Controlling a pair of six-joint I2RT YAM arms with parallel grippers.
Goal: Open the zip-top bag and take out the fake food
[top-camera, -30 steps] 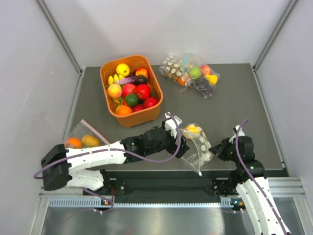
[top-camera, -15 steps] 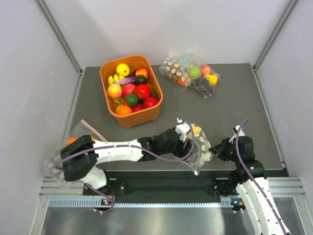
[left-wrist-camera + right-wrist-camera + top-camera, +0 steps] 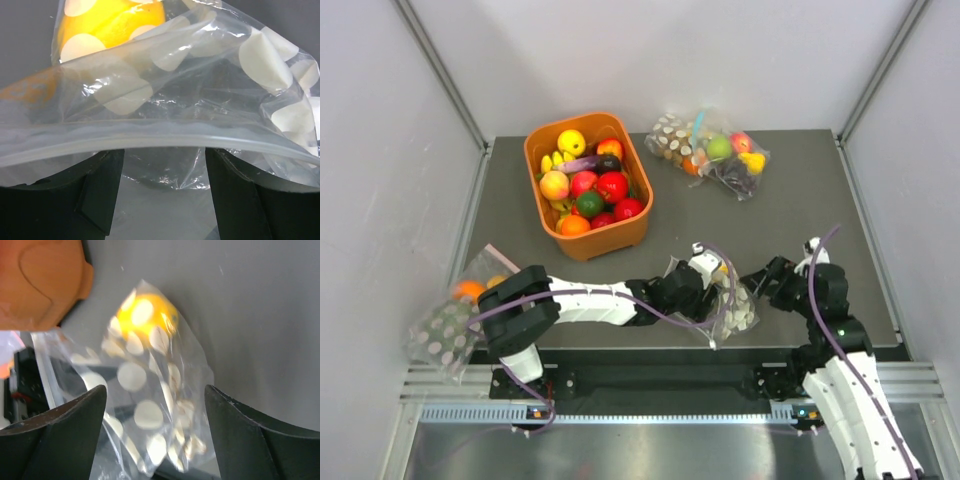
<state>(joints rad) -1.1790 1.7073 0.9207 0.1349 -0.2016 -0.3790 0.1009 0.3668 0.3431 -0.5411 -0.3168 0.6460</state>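
While the zip-top bag [image 3: 210,100] drapes across the wide-spread left gripper [image 3: 160,167], the right gripper [image 3: 155,395] gapes wide too.

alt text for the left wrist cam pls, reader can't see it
A clear plastic zip-top bag with white polka dots fills the frame, its zip strip running across just beyond the tips of the open left gripper. A round yellow plastic fruit shows through the bag at top left, with dark grey tabletop behind.
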